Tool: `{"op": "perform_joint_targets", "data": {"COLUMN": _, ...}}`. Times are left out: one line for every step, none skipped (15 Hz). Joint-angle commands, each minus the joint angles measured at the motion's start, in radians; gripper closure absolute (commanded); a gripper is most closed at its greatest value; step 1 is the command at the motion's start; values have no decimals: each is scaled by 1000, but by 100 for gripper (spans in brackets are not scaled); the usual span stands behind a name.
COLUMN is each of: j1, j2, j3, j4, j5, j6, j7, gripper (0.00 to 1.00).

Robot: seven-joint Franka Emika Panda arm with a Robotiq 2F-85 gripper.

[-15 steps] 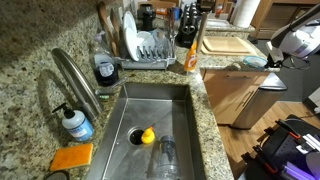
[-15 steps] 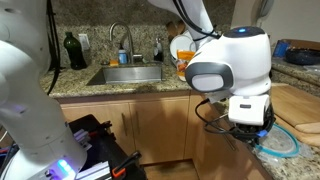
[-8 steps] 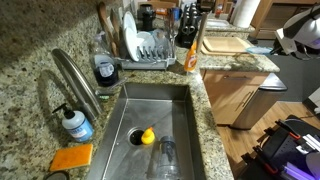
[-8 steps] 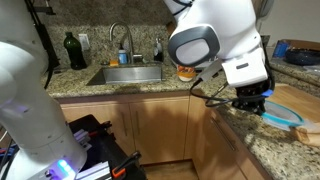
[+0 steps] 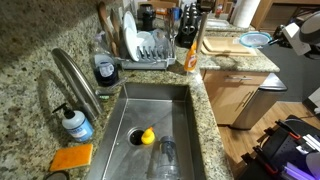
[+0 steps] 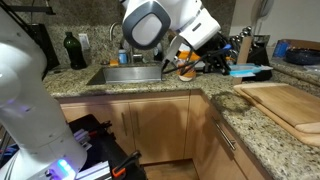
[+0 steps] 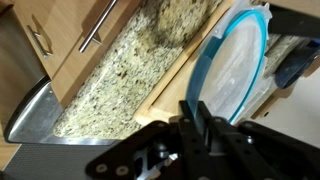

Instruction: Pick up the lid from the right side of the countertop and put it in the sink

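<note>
The lid (image 7: 240,70) is a clear round lid with a blue rim. In the wrist view my gripper (image 7: 199,108) is shut on its rim, with the lid held roughly flat above the wooden cutting board (image 7: 170,85). In both exterior views the lid (image 5: 255,39) (image 6: 247,71) hangs in the air over the right countertop, held by the gripper (image 5: 277,36) (image 6: 226,68). The steel sink (image 5: 172,100) (image 6: 120,75) lies well away from the lid; it does not show in the wrist view (image 7: 30,110).
In the sink are a yellow duck (image 5: 147,136) and a glass (image 5: 167,156). An orange bottle (image 5: 190,55) and dish rack (image 5: 150,47) stand between sink and cutting board (image 5: 228,44). A faucet (image 5: 75,80), soap bottle (image 5: 75,122) and sponge (image 5: 72,157) are nearby.
My gripper has risen from the counter's front edge with the lid in it and swung up and back over the cutting board.
</note>
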Motion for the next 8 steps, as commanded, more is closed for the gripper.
{"op": "perform_joint_targets", "data": {"j1": 83, "j2": -166, "j3": 25, "j4": -30, "j5": 6, "j6": -54, "j7": -85, "gripper": 97}}
{"op": "perform_joint_targets", "data": {"j1": 159, "j2": -227, "j3": -62, "j4": -43, "j5": 0, "j6": -75, "j7": -78, "gripper": 97}}
{"op": "perform_joint_targets", "data": {"j1": 80, "j2": -126, "j3": 28, "j4": -30, "j5": 40, "j6": -23, "j7": -71, "gripper": 97}}
{"op": "perform_joint_targets", "data": {"j1": 104, "j2": -154, "j3": 20, "j4": -23, "j5": 50, "j6": -34, "j7": -70, "gripper": 90}}
{"op": "perform_joint_targets", "data": {"j1": 104, "j2": -158, "j3": 21, "j4": -23, "j5": 58, "j6": -34, "j7": -75, "gripper": 90}}
{"op": "perform_joint_targets", "data": {"j1": 101, "j2": -153, "j3": 20, "j4": -23, "j5": 60, "j6": -37, "j7": -78, "gripper": 90}}
{"op": "perform_joint_targets", "data": {"j1": 100, "j2": -143, "j3": 20, "j4": -23, "j5": 61, "j6": -36, "j7": -79, "gripper": 90}}
{"op": "perform_joint_targets", "data": {"j1": 99, "j2": -135, "j3": 20, "j4": -23, "j5": 61, "j6": -36, "j7": -79, "gripper": 90}}
